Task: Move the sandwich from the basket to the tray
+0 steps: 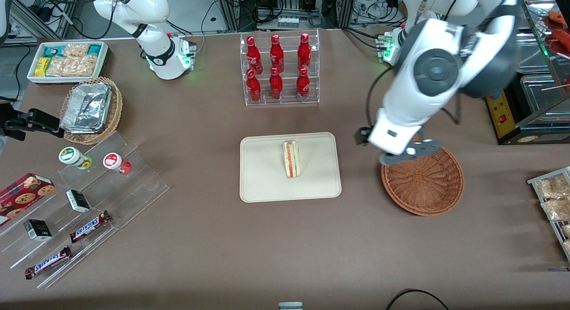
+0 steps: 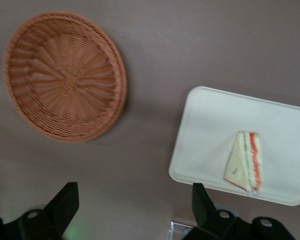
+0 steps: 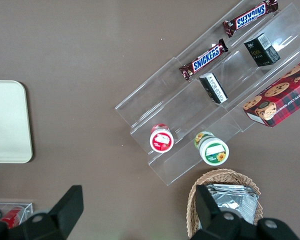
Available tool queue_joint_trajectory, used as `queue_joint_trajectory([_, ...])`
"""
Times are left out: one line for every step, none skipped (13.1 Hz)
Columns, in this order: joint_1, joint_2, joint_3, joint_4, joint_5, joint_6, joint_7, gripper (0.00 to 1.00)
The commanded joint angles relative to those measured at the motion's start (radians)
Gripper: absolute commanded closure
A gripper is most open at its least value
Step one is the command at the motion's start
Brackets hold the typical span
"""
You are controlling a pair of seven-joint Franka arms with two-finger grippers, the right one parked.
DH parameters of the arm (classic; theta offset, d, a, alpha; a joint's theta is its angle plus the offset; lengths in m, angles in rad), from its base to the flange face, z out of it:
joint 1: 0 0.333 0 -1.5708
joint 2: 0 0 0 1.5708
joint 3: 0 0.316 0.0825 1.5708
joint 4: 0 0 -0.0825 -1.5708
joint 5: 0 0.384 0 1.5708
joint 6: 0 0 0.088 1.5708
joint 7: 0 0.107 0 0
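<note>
The sandwich point(image 1: 291, 159) point(image 2: 246, 162), a pale wedge with red, orange and green layers, lies on the cream tray point(image 1: 262, 185) point(image 2: 210, 125) at mid-table. The reddish-brown wicker basket point(image 1: 423, 185) point(image 2: 65, 75) stands beside the tray toward the working arm's end, with nothing in it. My gripper point(image 1: 407, 153) point(image 2: 133, 197) hangs well above the table, over bare table between the basket and the tray, on the side farther from the front camera. It is open and nothing is between its fingers. A corner of the tray point(image 3: 10, 120) also shows in the right wrist view.
A clear rack of red bottles point(image 1: 279, 69) stands farther from the front camera than the tray. Toward the parked arm's end are a tan basket of foil containers point(image 1: 89, 109), a white snack bin point(image 1: 67, 60) and an acrylic stand point(image 1: 84, 198). Snack packets point(image 1: 554, 203) lie past the basket.
</note>
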Motion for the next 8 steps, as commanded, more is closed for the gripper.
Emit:
queue_joint_trajectory([0.044,-0.056,-0.010,-0.027,0.038,-0.034,0.052,0.00])
queue_joint_trajectory([0.076,-0.078,-0.010,-0.030,0.035,-0.039,0.085,0.00])
queue_joint_trajectory([0.101,-0.087,-0.011,-0.027,0.029,-0.053,0.112,0.00])
queue_joint_trajectory([0.129,-0.104,-0.010,-0.029,0.027,-0.065,0.144,0.00])
queue_joint_trajectory([0.155,-0.118,-0.010,-0.027,0.027,-0.080,0.182,0.00])
queue_joint_trajectory([0.184,-0.139,-0.010,-0.029,0.025,-0.102,0.226,0.00])
queue_joint_trajectory([0.211,-0.159,-0.010,-0.032,0.024,-0.123,0.277,0.00])
queue_joint_trajectory([0.236,-0.177,-0.010,-0.033,0.022,-0.143,0.322,0.00])
